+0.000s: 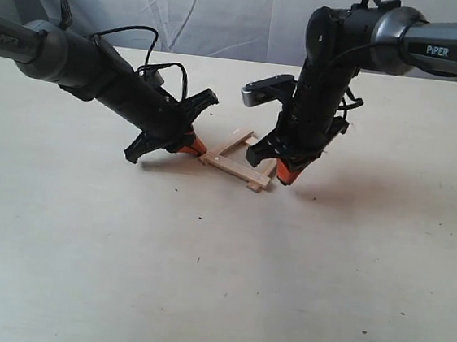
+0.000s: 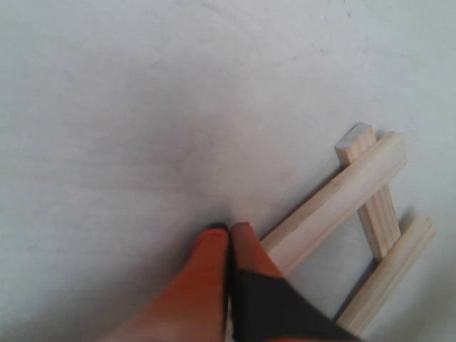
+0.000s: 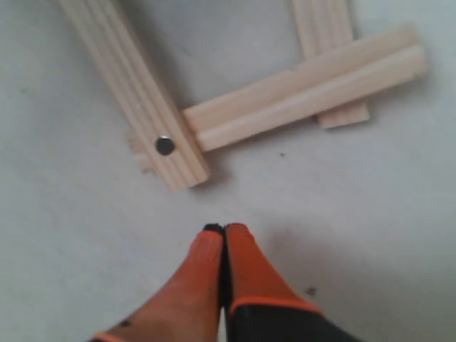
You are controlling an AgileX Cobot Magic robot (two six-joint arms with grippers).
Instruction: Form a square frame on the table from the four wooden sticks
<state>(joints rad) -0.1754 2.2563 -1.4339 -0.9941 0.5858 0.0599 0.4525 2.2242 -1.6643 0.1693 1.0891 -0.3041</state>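
The four wooden sticks lie as a small square frame [image 1: 242,160] on the table [image 1: 200,282], overlapping at the corners. My left gripper [image 1: 197,147] is shut and empty, its orange tips down at the frame's left corner. In the left wrist view the fingertips [image 2: 217,239] rest beside the end of one stick [image 2: 335,203], which crosses another [image 2: 377,214]. My right gripper [image 1: 283,177] is shut and empty, just off the frame's right corner. The right wrist view shows its tips [image 3: 224,229] a short gap from a stick with a dark hole [image 3: 132,85].
Pale tabletop stretches wide in front of the frame and to both sides. A white cloth backdrop [image 1: 229,8] hangs behind the table's far edge. Both arms lean in over the frame from either side.
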